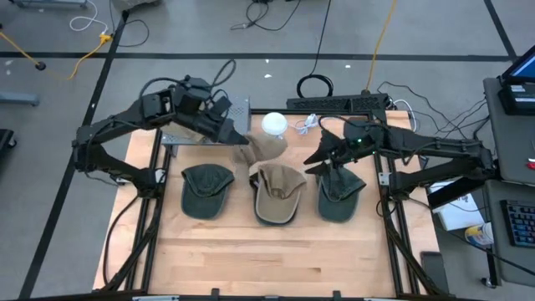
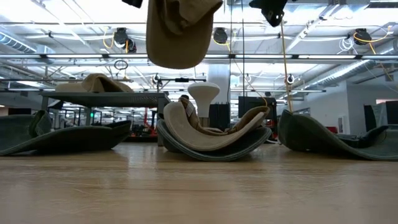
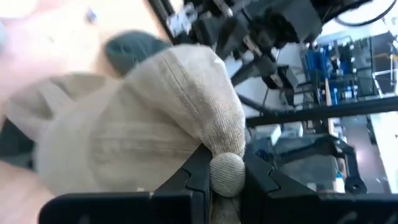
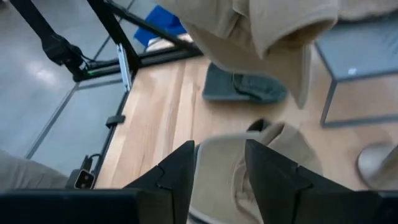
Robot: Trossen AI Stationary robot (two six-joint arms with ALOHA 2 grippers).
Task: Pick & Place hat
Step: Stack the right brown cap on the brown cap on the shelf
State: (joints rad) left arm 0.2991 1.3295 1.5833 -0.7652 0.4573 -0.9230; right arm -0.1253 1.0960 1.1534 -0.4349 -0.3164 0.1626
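Observation:
My left gripper (image 1: pixel 242 140) is shut on a tan hat (image 1: pixel 264 149), held high above the table's far middle; the hat also shows at the top of the low view (image 2: pixel 180 31). On the table lie a dark green hat (image 1: pixel 206 189) at the left, a tan hat (image 1: pixel 278 192) in the middle resting in a dark one (image 2: pixel 211 148), and a dark green hat (image 1: pixel 340 194) at the right. My right gripper (image 4: pixel 221 162) is open and empty, above and between the middle and right hats (image 1: pixel 320 159). My left gripper pinches the top of the tan hat's crown, at its round button (image 3: pixel 227 171), between its two fingers (image 3: pixel 198 177). The fingers come from the table's left, slanting down. The hat hangs below them, lifted clear of the table and the other hats.
A white rounded stand (image 1: pixel 275 124) is at the far middle, just behind the held hat. A grey raised shelf (image 1: pixel 238 109) stands at the far left under my left arm; in the low view another tan hat (image 2: pixel 96 83) lies on it. The table's near half (image 1: pixel 267 259) is bare wood.

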